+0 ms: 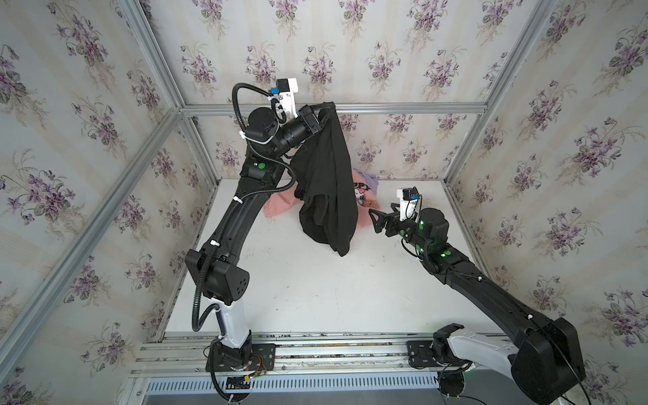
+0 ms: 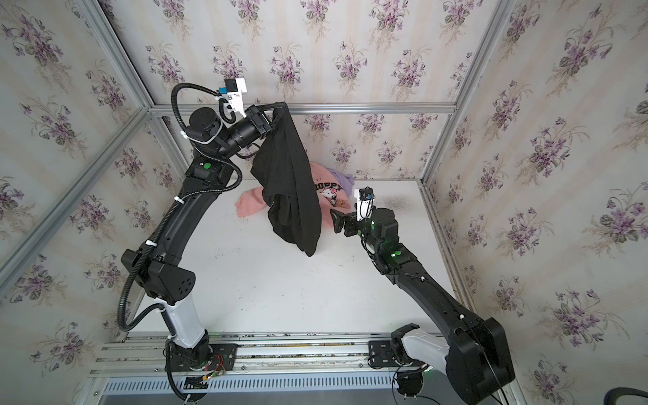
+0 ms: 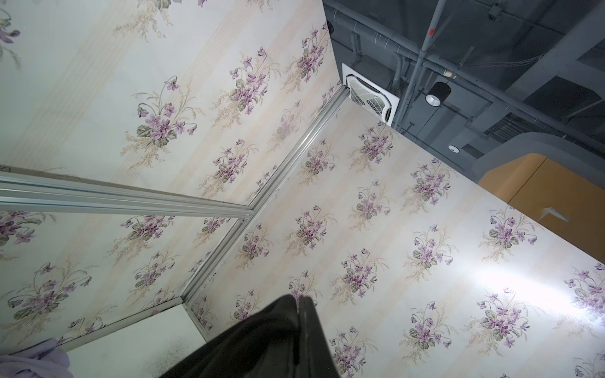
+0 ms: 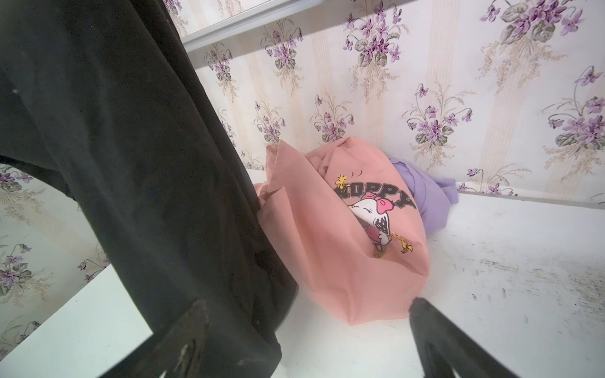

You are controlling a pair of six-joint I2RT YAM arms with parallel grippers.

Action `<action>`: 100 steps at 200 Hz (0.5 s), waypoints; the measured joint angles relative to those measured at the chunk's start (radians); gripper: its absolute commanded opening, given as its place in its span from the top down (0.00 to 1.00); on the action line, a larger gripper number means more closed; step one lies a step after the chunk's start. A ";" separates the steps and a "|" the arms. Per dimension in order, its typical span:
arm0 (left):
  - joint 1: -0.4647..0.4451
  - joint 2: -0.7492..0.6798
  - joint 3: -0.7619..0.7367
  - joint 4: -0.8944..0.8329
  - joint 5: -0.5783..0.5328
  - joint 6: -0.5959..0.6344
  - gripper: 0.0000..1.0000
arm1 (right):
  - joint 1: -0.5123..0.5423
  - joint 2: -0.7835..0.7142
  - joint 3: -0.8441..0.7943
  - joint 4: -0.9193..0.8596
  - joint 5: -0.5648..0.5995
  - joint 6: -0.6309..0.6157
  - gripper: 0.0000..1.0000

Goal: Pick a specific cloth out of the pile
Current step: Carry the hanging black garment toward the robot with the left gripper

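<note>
The black cloth hangs in a long drape from my left gripper, which is shut on its top edge, high near the back wall. In the left wrist view the shut left gripper shows with the black cloth draped over it. The cloth's lower end reaches down near the table, in front of the pile. Behind it lie the pink sweatshirt and the lavender cloth. My right gripper stands open just right of the black cloth, holding nothing.
The white table is boxed in by flowered walls on an aluminium frame. A pink sleeve sticks out left of the hanging cloth. Both arm bases sit on the front rail.
</note>
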 measured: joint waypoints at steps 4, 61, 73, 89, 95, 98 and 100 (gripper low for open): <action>0.000 -0.002 0.001 0.000 -0.001 0.000 0.98 | 0.000 -0.002 0.000 0.000 0.000 0.000 0.02; 0.000 -0.055 0.017 0.001 -0.022 0.005 0.98 | 0.000 -0.048 0.001 -0.013 -0.008 -0.018 0.01; 0.000 -0.067 0.024 0.001 -0.025 0.005 0.99 | 0.000 -0.062 0.001 -0.021 -0.008 -0.019 0.01; 0.000 -0.087 0.025 0.000 -0.026 0.010 0.99 | 0.000 -0.081 0.002 -0.031 -0.008 -0.026 0.01; -0.002 -0.096 0.024 0.000 -0.028 0.012 0.99 | 0.000 -0.090 0.002 -0.036 -0.008 -0.026 0.00; -0.003 -0.100 0.023 0.000 -0.029 0.012 0.99 | 0.000 -0.095 0.002 -0.039 -0.008 -0.026 0.01; -0.003 -0.104 0.021 0.000 -0.029 0.012 0.99 | 0.000 -0.098 0.002 -0.040 -0.008 -0.027 0.01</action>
